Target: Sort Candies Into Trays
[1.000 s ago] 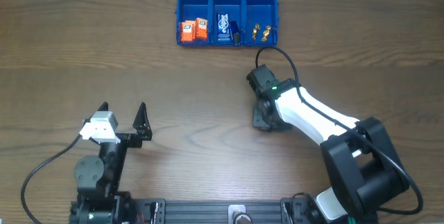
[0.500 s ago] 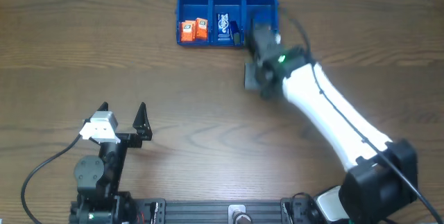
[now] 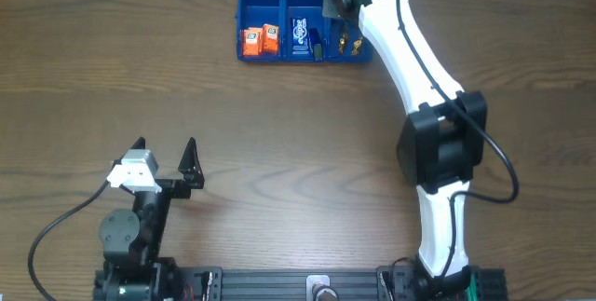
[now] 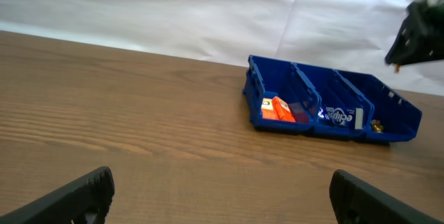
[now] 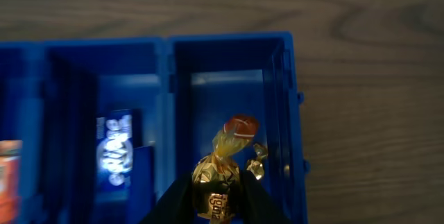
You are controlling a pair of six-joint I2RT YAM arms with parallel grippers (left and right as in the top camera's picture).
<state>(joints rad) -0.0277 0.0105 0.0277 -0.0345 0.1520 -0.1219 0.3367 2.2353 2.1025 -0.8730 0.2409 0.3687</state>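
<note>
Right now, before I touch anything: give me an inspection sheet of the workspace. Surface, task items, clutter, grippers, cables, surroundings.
Surface: wooden table, bare wood.
Job's things: blue three-compartment tray at the far side; orange candies in its left compartment, blue packets in the middle, gold-wrapped candies in the right.
Clutter: nothing seen.
Grippers: left gripper open, empty, near its base; right gripper shut on a held gold candy over the right compartment.
Cables: black cable by the left arm; second cable looping off the right arm.
Surroundings: white backdrop behind the table.
</note>
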